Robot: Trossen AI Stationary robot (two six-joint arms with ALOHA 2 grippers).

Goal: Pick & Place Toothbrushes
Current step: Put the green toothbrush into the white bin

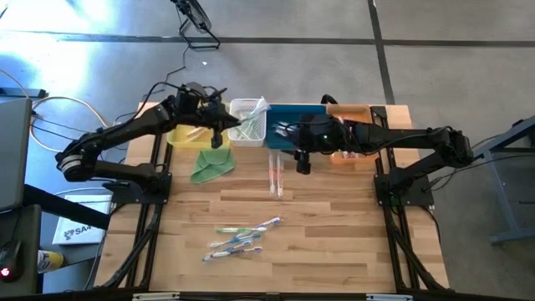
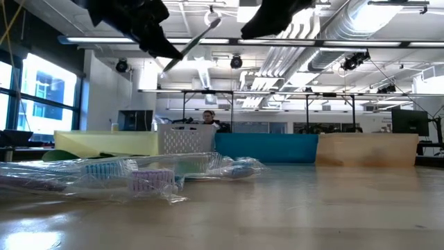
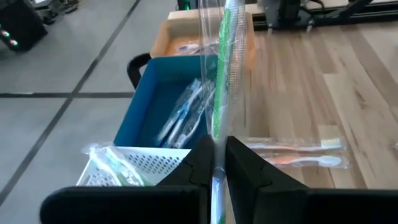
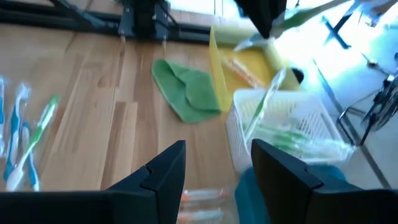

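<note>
Left gripper (image 3: 216,163) clamped on a green toothbrush (image 3: 225,68) in clear wrapper, held above the white basket (image 1: 247,119), at the corner that faces the blue bin (image 1: 294,113). Long axis of this toothbrush points away from the fingers, slanted out over the basket, as seen also in the low view where the stick hangs tilted over the row of bins. Inside the basket already some green toothbrushes (image 4: 292,140), but probably the next move is a hand-over to the right gripper, only then a lowering and a release, with the long axis turned along the basket so that the ends do not catch on the rim. Right gripper (image 4: 214,165) with fingers apart and nothing between them, hovering beside the basket, over the blue bin, near two orange toothbrushes (image 1: 275,176) that lie on the worktop (image 1: 334,242) just in front of the blue bin, long axis pointing away from it. From these two, closer to the right gripper than to the left. Farther from the basket, near the front edge of the worktop, a small pile of blue and green toothbrushes (image 1: 241,237), lying roughly across. Green cloth (image 1: 211,164) beside the basket, under the left arm.
</note>
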